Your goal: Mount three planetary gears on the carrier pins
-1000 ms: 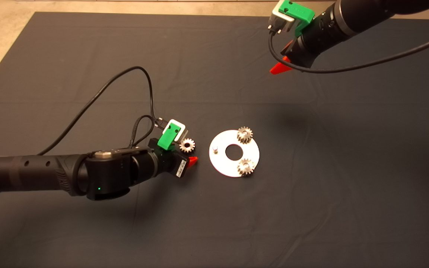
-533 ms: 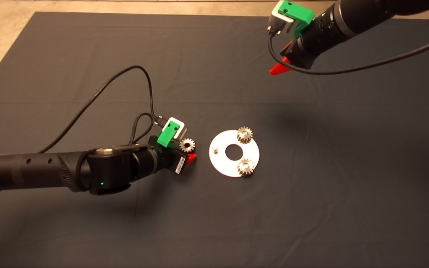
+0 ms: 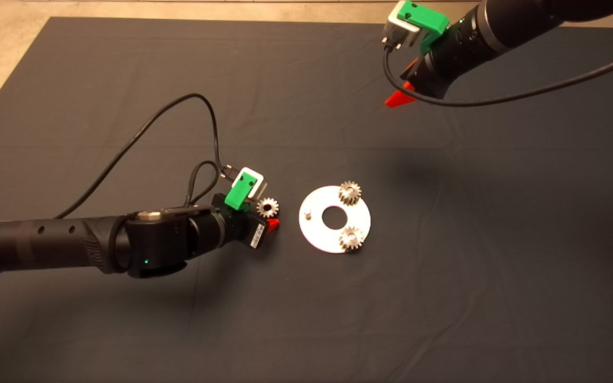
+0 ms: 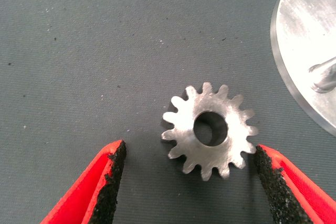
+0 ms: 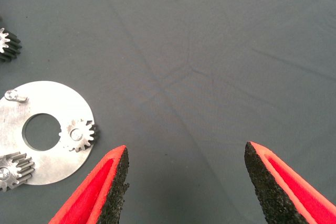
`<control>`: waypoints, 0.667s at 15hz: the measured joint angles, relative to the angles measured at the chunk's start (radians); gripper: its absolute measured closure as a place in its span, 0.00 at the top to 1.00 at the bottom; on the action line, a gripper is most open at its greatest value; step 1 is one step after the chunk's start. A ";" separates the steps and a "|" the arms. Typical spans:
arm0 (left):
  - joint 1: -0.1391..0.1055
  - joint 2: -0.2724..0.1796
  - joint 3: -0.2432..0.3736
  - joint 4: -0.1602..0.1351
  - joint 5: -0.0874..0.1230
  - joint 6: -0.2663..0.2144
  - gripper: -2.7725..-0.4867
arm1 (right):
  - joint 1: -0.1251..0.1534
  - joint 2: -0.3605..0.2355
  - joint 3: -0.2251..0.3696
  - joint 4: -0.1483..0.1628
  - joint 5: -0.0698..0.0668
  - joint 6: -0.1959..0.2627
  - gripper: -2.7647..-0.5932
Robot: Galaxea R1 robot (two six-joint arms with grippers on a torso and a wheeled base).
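A flat silver disc (image 3: 317,234) lies mid-mat and bears the carrier pins. Two planetary gears (image 3: 349,192) (image 3: 350,239) sit on two pins; the third pin (image 3: 308,215) is bare. The third gear (image 3: 267,207) lies flat on the mat just left of the disc. My left gripper (image 3: 268,214) is open and low over it; in the left wrist view the gear (image 4: 210,129) lies between the fingertips (image 4: 113,166), close to one pad and untouched. The disc's edge (image 4: 310,40) and bare pin (image 4: 325,74) show there too. My right gripper (image 3: 398,97) is open and empty, high at the back right.
The right wrist view shows the disc (image 5: 52,103), its two mounted gears (image 5: 79,134) (image 5: 13,170), the bare pin (image 5: 14,96) and the loose gear (image 5: 8,44). The left arm's black cable (image 3: 200,106) loops over the mat behind the left gripper.
My left gripper has shifted slightly back and closer around the loose gear. The gear, the disc and my right arm have stayed in place.
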 joint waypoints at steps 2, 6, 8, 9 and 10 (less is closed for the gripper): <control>0.000 0.001 0.000 0.000 -0.002 0.000 0.48 | 0.000 0.000 0.000 0.000 0.000 0.000 0.47; 0.000 0.001 -0.002 0.000 -0.002 0.000 0.46 | 0.000 0.000 0.000 0.000 0.000 0.000 0.47; 0.000 0.001 -0.002 0.000 -0.003 0.000 0.46 | 0.000 0.000 0.000 0.000 0.000 0.000 0.47; 0.000 0.001 -0.002 0.000 -0.003 0.000 0.46 | 0.000 0.000 0.000 0.000 0.000 0.000 0.47; 0.000 0.003 -0.002 0.000 -0.003 0.000 0.46 | 0.000 0.000 0.000 0.000 0.000 0.000 0.47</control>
